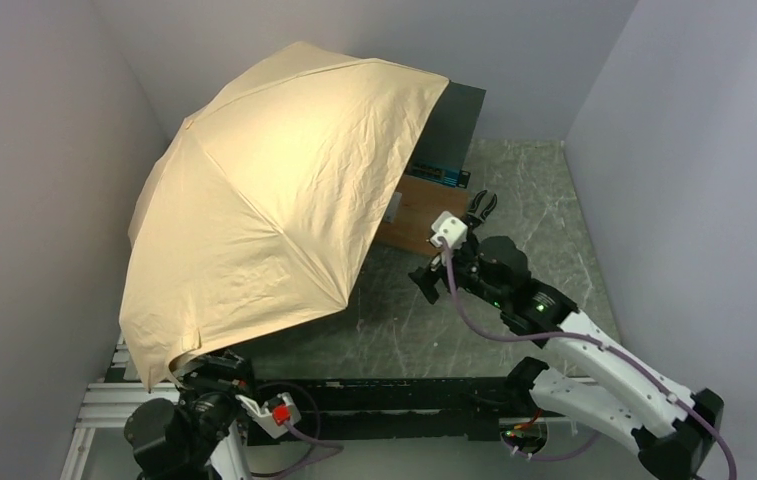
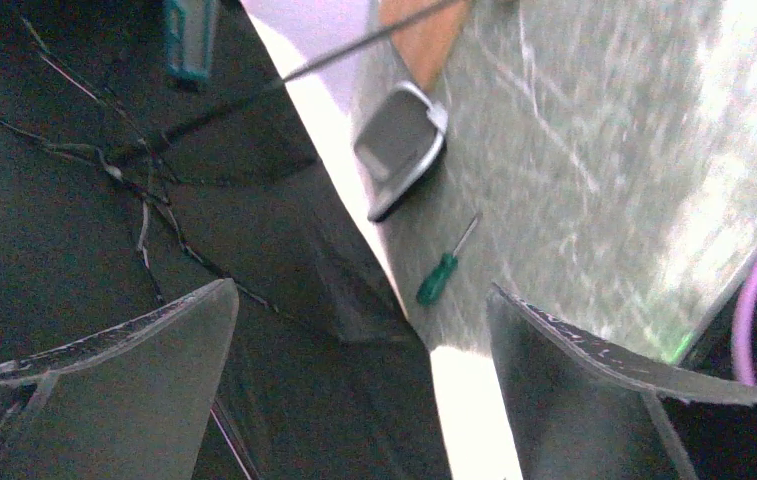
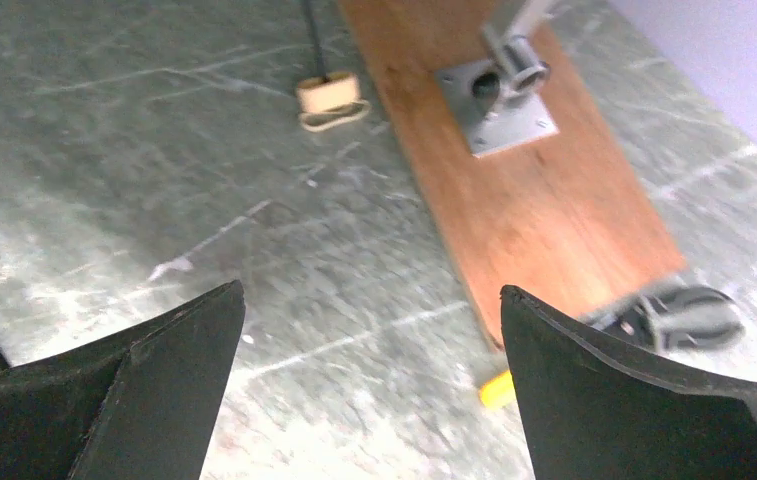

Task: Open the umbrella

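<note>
Right gripper (image 1: 482, 206) hangs near the right end of the flat brown wooden board (image 1: 416, 216), its two dark fingers (image 3: 169, 370) spread wide with nothing between them. Its wrist camera looks down on that board (image 3: 554, 210), where a square grey metal flange plate with a short pipe (image 3: 500, 92) sits near one end.

The compact folding umbrella with a wrinkled tan-beige canopy (image 1: 274, 190) stands fully spread to the left of the board, its rim overlapping the board's left end in the top view. Its small cream handle (image 3: 329, 97) lies on the green marbled table (image 3: 154, 150) near the board's long edge at the plate end, with the thin black shaft (image 3: 312, 30) running away from it. The dark oval capsule case (image 3: 689, 318) lies just beside the board's other end; whether it touches the wood I cannot tell. A small yellow object (image 3: 497, 390), too blurred to name, sits near that same corner.

The left gripper (image 2: 362, 300) is well apart from the board, below the canopy's near rim, jaws parted and holding nothing. Its camera shows the canopy's black underside, the case (image 2: 399, 150) and a green-handled screwdriver (image 2: 441, 275) on the table. A dark rectangular box with a teal label (image 1: 459, 125) stands behind the board.
</note>
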